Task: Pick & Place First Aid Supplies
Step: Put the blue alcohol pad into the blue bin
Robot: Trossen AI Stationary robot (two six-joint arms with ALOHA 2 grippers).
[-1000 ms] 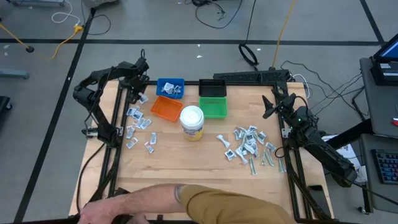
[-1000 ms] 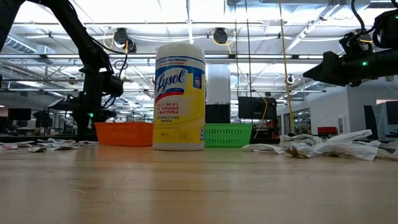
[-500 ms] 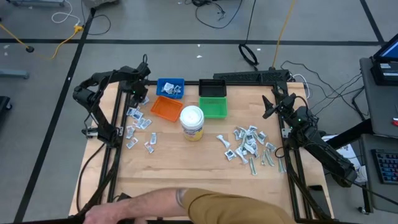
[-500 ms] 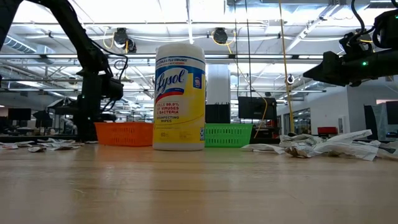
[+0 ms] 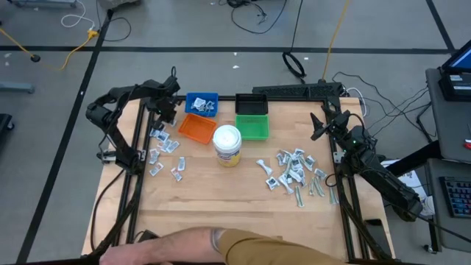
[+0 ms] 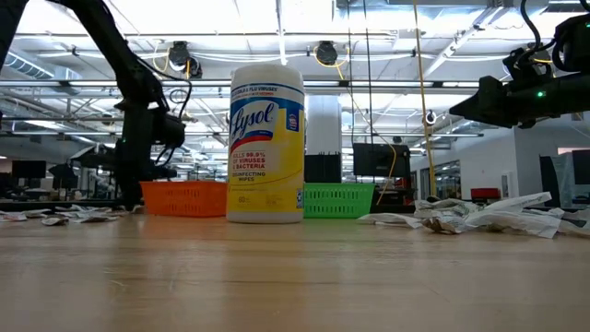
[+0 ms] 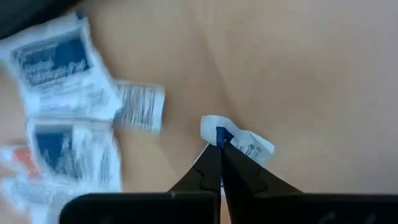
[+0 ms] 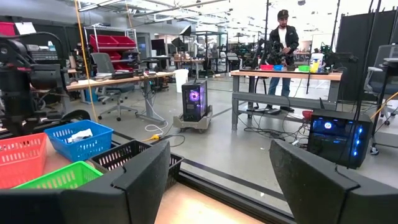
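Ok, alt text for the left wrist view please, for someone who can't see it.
The left gripper is shut on a small white packet with blue print, pinching its edge just above the wooden table. Three more white-and-blue packets lie loose on the wood nearby.

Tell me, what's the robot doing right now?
Left gripper shut on a small packet on the table. Right gripper open, waiting at table edge. Nothing in the way.

Four small bins are sitting on the desk [image 5: 243, 199]: blue [image 5: 201, 103], orange [image 5: 196, 129], green [image 5: 253, 127], black [image 5: 251, 104]. One Lysol wipes canister [image 5: 227, 145] is standing there; packets are lying in two scattered heaps [image 5: 163, 147] [image 5: 296, 171].
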